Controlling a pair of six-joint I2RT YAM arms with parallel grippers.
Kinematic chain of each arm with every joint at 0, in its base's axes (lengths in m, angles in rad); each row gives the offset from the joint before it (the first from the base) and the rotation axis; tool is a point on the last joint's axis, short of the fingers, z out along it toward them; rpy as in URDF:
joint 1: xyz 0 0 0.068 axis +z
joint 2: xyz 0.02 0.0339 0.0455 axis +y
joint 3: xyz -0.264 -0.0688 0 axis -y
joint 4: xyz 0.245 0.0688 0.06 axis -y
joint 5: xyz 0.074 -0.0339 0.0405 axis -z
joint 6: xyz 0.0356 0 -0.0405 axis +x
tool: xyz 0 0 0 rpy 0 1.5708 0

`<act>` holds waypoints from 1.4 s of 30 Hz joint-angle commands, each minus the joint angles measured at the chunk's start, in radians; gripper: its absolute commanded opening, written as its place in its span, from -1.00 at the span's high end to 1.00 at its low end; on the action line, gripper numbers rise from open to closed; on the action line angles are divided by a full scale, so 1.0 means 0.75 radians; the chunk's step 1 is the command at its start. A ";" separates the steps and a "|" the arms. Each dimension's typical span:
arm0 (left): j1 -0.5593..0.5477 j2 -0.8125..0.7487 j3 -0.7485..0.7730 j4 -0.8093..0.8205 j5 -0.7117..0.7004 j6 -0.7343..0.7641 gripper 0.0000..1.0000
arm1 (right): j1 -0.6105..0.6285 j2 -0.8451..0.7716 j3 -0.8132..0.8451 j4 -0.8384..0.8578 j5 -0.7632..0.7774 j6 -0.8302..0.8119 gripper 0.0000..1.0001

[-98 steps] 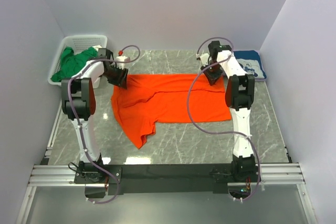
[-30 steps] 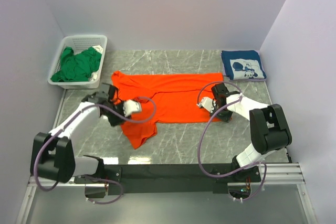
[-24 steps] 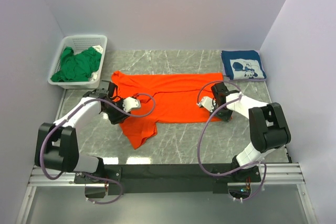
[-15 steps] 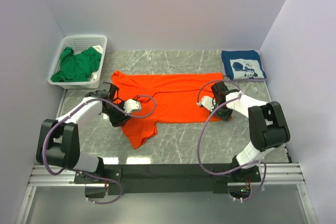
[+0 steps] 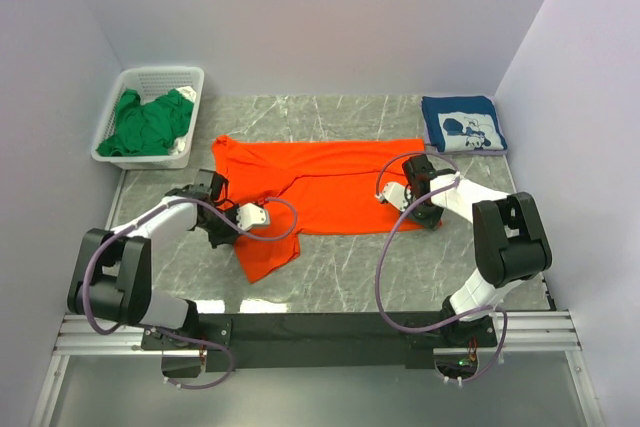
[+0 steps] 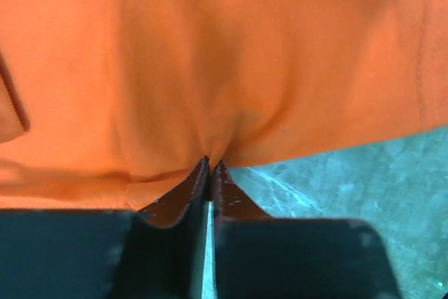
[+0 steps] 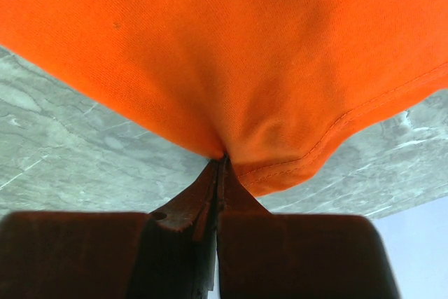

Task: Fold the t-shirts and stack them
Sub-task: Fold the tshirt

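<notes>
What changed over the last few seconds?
The left gripper and right gripper swung from the orange shirt's far edge to its near side. Both now pinch its edge, the left having just closed. Green shirt, navy shirt and basket stayed put.

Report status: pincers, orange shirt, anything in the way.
Left pincer shut on orange shirt, near-left edge. Right pincer shut on its near-right hem. Shirt partly folded, not yet stacked. Basket, blue shirt stand clear.
</notes>
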 commanded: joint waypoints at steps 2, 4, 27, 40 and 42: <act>-0.002 -0.067 -0.086 -0.107 0.001 0.019 0.91 | -0.023 -0.032 -0.015 0.008 -0.012 -0.030 1.00; 0.011 -0.155 -0.084 -0.173 0.014 0.017 0.99 | -0.035 -0.063 -0.039 0.000 -0.022 -0.040 1.00; 0.270 -0.116 0.351 -0.463 0.308 -0.010 0.99 | -0.113 -0.152 0.242 -0.235 -0.145 -0.085 1.00; 0.352 0.377 0.777 -0.318 0.315 -0.120 0.99 | -0.113 0.419 0.787 -0.209 -0.055 -0.112 1.00; 0.356 0.442 0.783 -0.265 0.298 -0.132 0.99 | -0.113 0.474 0.856 -0.209 -0.047 -0.110 1.00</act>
